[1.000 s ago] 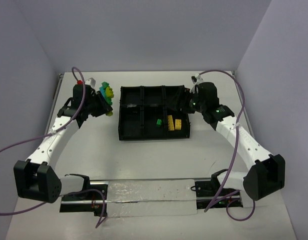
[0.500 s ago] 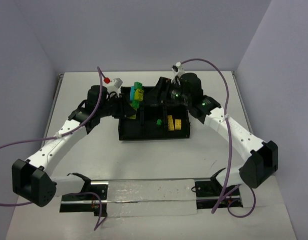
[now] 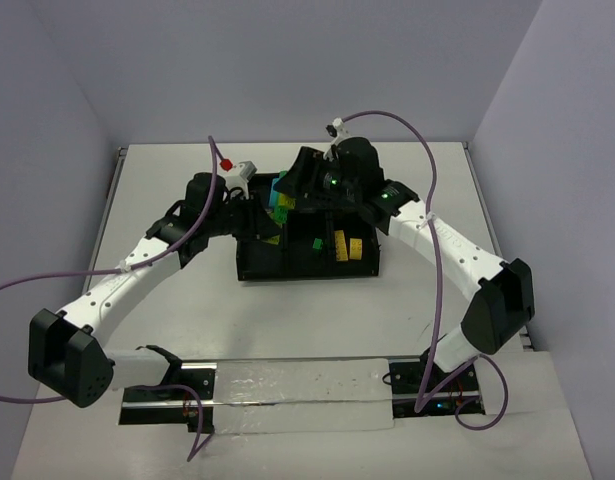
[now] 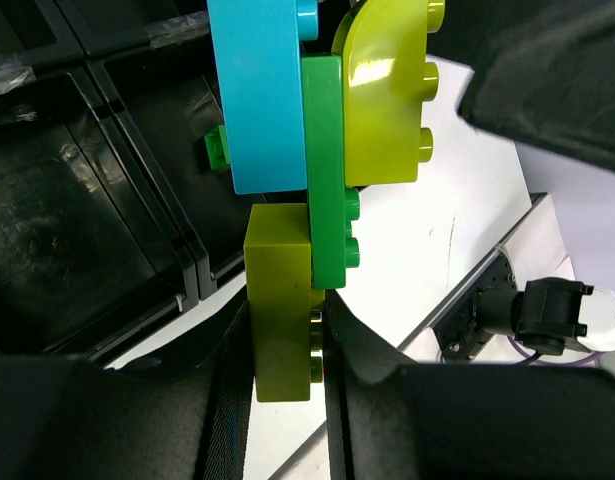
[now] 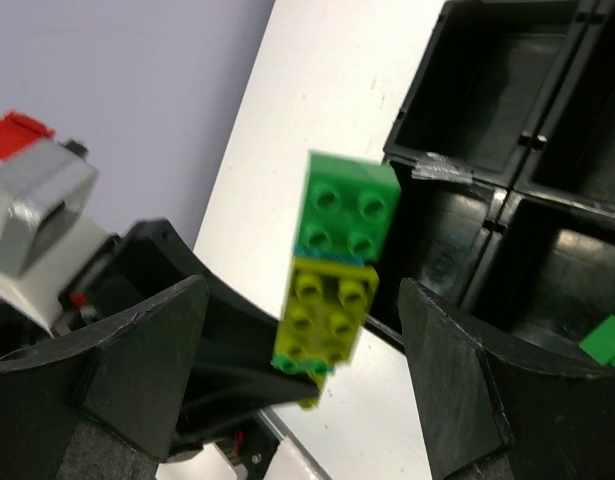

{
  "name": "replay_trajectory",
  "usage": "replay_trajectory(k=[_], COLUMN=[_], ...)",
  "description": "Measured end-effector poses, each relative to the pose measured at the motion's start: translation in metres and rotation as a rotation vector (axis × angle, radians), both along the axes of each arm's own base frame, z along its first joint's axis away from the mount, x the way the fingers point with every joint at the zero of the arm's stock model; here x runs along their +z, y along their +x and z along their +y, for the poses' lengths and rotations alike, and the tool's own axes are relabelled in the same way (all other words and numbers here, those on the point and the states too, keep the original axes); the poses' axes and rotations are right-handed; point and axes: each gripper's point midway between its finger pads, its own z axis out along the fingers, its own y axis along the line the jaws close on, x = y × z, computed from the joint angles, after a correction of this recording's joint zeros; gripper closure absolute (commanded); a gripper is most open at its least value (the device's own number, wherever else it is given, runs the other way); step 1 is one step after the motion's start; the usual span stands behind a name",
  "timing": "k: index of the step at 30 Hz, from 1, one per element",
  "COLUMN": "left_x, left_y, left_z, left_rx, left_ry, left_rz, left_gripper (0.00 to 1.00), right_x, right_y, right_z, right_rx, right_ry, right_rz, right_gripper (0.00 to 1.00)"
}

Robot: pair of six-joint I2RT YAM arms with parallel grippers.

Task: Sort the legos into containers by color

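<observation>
My left gripper [image 4: 284,345] is shut on the lower yellow brick [image 4: 280,300] of a lego cluster: a teal brick [image 4: 257,95], a green brick [image 4: 327,170] and a rounded yellow brick [image 4: 387,90] stuck above it. In the top view my left gripper [image 3: 263,207] holds the cluster [image 3: 278,191] above the left end of the black tray [image 3: 249,270]. My right gripper [image 5: 302,370] is open, its fingers on either side of the cluster [image 5: 332,270] without touching it. In the top view my right gripper [image 3: 297,186] sits right against the cluster.
One green brick [image 3: 315,243] lies in the tray's front middle compartment, also seen in the right wrist view [image 5: 604,338]. Yellow bricks [image 3: 348,247] lie in the front right compartment. The other compartments [image 5: 487,90] look empty. Purple cables loop over both arms.
My left arm carried the cluster rightward from the table's left side to above the tray. My right arm swung left across the tray to meet it, jaws open around the cluster.
</observation>
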Motion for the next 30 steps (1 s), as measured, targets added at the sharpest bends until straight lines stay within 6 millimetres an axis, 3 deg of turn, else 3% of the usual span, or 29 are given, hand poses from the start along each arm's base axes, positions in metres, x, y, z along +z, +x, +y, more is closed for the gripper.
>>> replay_trajectory(k=[7,10,13,21,23,30], left_x=[0.0,0.0,0.0,0.001,0.001,0.001], left_y=[-0.003,-0.003,-0.003,-0.003,-0.002,-0.004], left_z=[-0.003,-0.004,-0.004,-0.003,-0.002,0.002], left_rx=[-0.012,-0.013,-0.014,-0.017,-0.017,-0.017], left_ry=[0.0,0.0,0.0,0.009,0.012,0.035], left_rz=[0.0,0.0,0.0,-0.017,-0.023,-0.036], left_gripper=[1.0,1.0,1.0,1.0,1.0,1.0], right_x=[-0.008,-0.015,-0.021,-0.024,-0.024,-0.024], right_y=[0.006,0.006,0.005,0.006,0.006,0.003], right_z=[0.017,0.02,0.025,0.028,0.029,0.03], right_rx=[0.003,0.003,0.006,-0.002,-0.002,0.01], right_ry=[-0.016,-0.024,-0.03,-0.016,-0.011,0.02], right_rz=[0.012,0.024,0.038,0.055,0.054,0.05], right_gripper=[0.19,0.26,0.39,0.96,1.0,1.0])
